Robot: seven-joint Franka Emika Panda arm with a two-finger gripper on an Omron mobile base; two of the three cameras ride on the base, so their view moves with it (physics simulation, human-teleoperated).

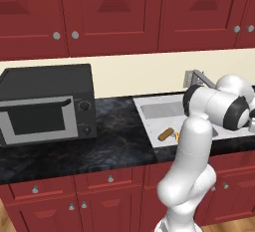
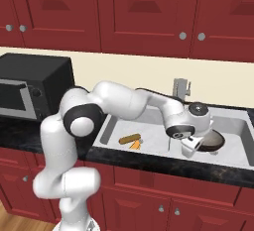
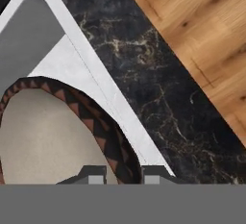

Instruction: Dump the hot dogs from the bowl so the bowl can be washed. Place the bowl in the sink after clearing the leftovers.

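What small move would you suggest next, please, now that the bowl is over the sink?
Probably lower the bowl a little into the sink and open the claw. Its fingers straddle the rim, the bowl looks empty, and the hot dogs already lie in the basin.

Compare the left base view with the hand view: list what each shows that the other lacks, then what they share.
Left base view alone: the microwave, the red cabinets, the faucet, and the hot dogs lying in the sink.

Hand view alone: the tool with its fingertips either side of the bowl's patterned rim, cream inside empty.

Both: the sink, the black stone counter and the wood floor.
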